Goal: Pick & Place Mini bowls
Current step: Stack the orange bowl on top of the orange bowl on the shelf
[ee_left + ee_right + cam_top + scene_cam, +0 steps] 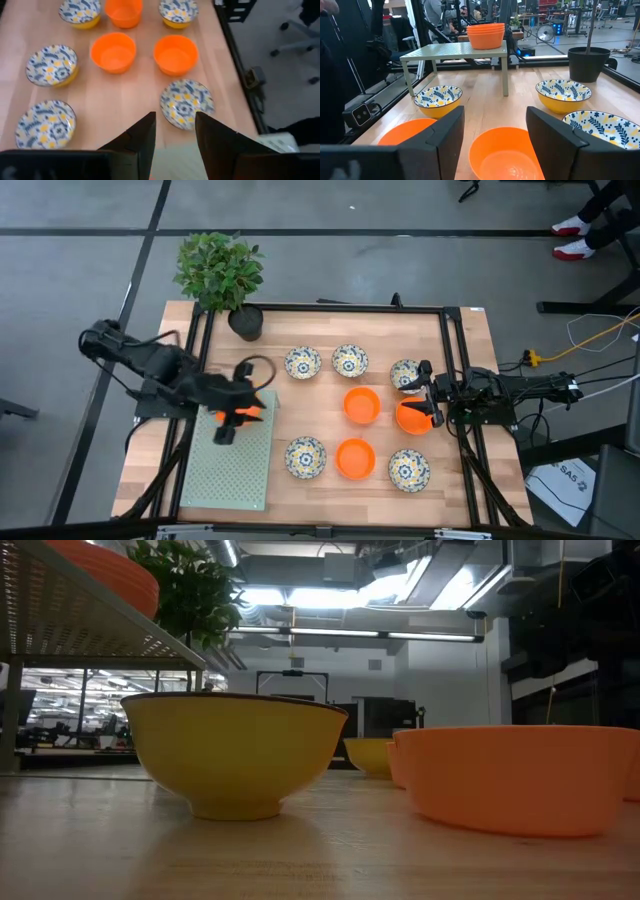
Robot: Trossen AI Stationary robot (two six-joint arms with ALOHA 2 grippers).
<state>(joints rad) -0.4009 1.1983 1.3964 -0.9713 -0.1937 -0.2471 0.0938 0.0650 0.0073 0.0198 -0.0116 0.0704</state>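
Several orange bowls stacked on shelf under left gripper, jaws apart

High view: you are looking straight down on the whole table.
Low view: you are sitting at tabletop level, close to two bowls.
Wrist views: both are facing the bowls, sharing them with the high view.

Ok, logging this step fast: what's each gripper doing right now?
Left gripper: open, empty, above the orange bowls stacked on the rack.
Right gripper: open, empty, poised over an orange bowl.
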